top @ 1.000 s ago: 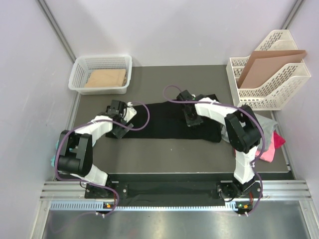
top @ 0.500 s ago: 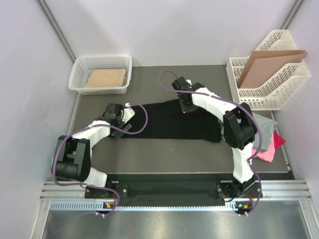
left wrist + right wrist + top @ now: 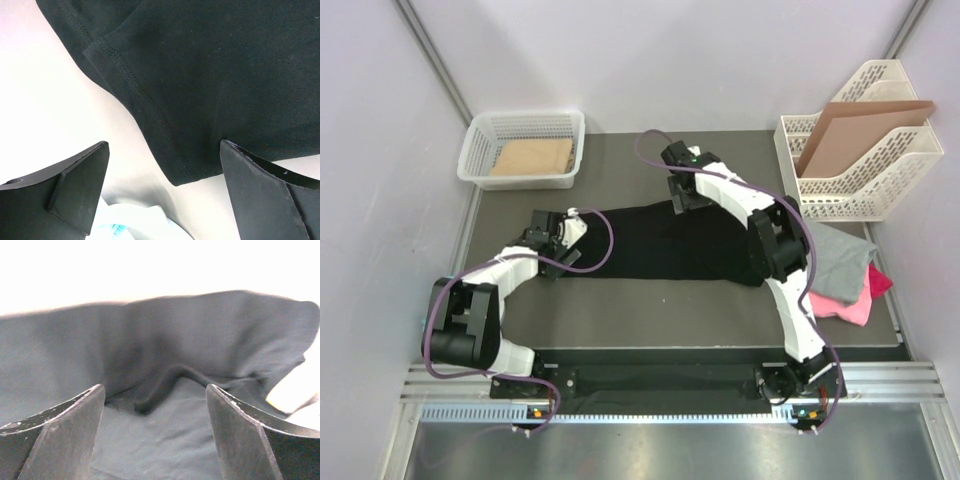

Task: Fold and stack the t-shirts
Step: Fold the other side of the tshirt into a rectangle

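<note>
The black t-shirt [image 3: 660,245] lies as a long folded strip across the middle of the table. My left gripper [image 3: 556,262] hovers open over its left end. In the left wrist view the stitched hem corner of the black t-shirt [image 3: 200,75] sits between the spread fingers [image 3: 75,190], untouched. My right gripper [image 3: 680,192] is open at the strip's far edge. In the right wrist view the black t-shirt [image 3: 165,340] shows a raised crease just past the open right gripper [image 3: 155,387]. The grey t-shirt [image 3: 840,255] and pink t-shirt [image 3: 858,308] lie crumpled at the right.
A white basket [image 3: 480,140] holding a brown pad stands at the back left. At the back right is a white file rack [image 3: 880,190] with a brown cardboard sheet [image 3: 855,125]. Purple cables loop over both arms.
My right gripper went from the strip's middle to its far edge, opening and letting go of the black cloth on the way. The left gripper drifted slightly left and stayed open.
</note>
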Robot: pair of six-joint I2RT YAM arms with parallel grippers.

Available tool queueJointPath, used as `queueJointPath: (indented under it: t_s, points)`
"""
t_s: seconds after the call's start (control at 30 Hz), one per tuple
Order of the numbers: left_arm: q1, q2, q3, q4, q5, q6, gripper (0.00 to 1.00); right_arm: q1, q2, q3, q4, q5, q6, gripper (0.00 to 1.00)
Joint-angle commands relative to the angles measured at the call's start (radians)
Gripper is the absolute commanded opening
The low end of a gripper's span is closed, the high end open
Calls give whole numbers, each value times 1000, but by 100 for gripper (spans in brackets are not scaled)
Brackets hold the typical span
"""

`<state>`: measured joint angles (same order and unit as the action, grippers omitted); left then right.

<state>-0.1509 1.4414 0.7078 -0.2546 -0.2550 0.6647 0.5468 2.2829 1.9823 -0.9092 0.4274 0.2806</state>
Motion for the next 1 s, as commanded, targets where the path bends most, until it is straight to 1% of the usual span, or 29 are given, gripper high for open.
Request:
queueJointPath:
  t_s: [0.0,0.17,0.2,0.33,0.43,0.47,0.5,0.53,0.57,0.6,0.63,0.7,0.73,0.8,0.83,0.87,0.97]
  points:
    - [28,27,-73,-123,-44,26,97,-44,-72,32,-30,171,11,83]
    - [33,14,-67,-114,-50,33,98,-62,-201,-88,-20,215,71,83]
    - [36,14,-65,-114,-52,38,98,-62,-248,-109,-19,214,81,83]
    - [63,19,-54,-121,-47,44,98,-62,-339,-242,28,197,117,83]
    - [83,-1,-59,-123,-52,55,98,-64,-367,-287,38,121,141,83]
    - [92,-9,-57,-121,-52,55,98,-62,-375,-304,46,25,147,83]
    - [105,-16,-45,-127,-37,56,98,-64,-394,-327,59,-25,157,83]
    - [140,-32,-31,-135,-20,52,98,-61,-405,-383,97,-76,175,83]
    - [155,-36,-16,-143,0,44,99,-61,-413,-413,119,-164,181,83]
    - [190,-38,7,-153,58,17,99,-62,-416,-439,133,-183,192,82]
    - [233,-35,60,-191,91,0,99,-62,-416,-489,169,-194,204,82]
    - [263,-15,131,-245,157,-66,99,-62,-396,-526,193,-203,210,82]
    - [275,14,198,-296,210,-85,99,-62,-387,-552,211,-208,215,81]
    - [275,46,258,-336,247,-135,99,-62,-376,-574,231,-216,221,80]
    - [275,78,292,-360,305,-149,99,-62,-379,-592,252,-214,229,80]
    - [275,97,349,-394,324,-161,99,-62,-382,-599,262,-216,229,79]
    - [275,172,447,-443,381,-212,99,-59,-401,-608,282,-220,226,79]
